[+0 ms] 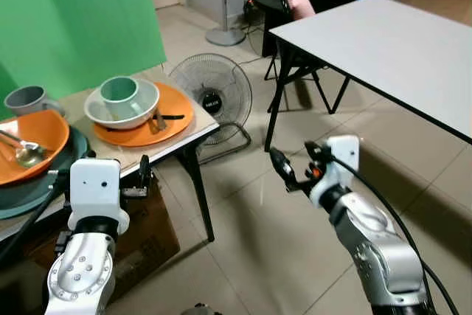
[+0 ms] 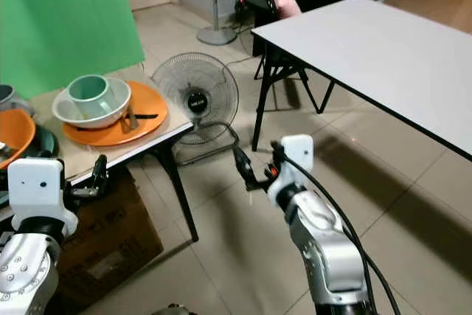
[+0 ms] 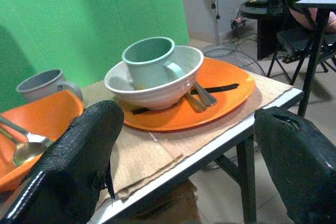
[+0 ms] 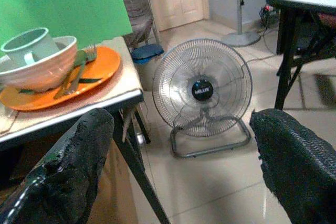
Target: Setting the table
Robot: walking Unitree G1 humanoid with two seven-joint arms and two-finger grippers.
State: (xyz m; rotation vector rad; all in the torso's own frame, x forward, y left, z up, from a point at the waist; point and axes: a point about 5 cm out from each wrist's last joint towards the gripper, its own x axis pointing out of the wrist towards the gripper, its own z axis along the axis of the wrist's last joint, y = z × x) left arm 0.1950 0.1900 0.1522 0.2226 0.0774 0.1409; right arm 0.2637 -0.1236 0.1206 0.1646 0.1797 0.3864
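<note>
The flat round orange plastic plate point(image 1: 144, 119) is sitting at the corner of the small side table point(image 1: 193, 136) w/ a cardboard sheet over its top, and it's carrying a white ribbed bowl point(image 1: 122, 105) w/ a pale green mug point(image 1: 119, 92) standing inside, plus cutlery point(image 3: 202, 94) lying beside the bowl, partly tucked under it. Further left on that table an orange bowl point(image 1: 33, 138) is holding a metal spoon point(image 1: 28, 153) and resting on a dark green plate point(image 1: 37, 189), w/ a grey mug point(image 1: 28, 99) behind it. The left gripper point(image 1: 144, 175) is hanging just off the table's front edge, fingers spread apart, nothing betw. them; the right gripper point(image 1: 286, 171) is out over the tiled floor, fingers likewise parted and empty. The big white table point(image 1: 398, 42), presumably the one to be set, is standing well apart to the right, a round floor fan point(image 1: 212, 94) sitting betw. the two tables. Risk as I see it: the stack is loose, so lifting the plate by one edge could be tipping the mug and sliding the cutlery off; the plate's also near the table corner, so a nudge might push it over. Count: 2 plates, 2 bowls, 2 mugs, 1 spoon clear; the other cutlery I can't count for sure.
</note>
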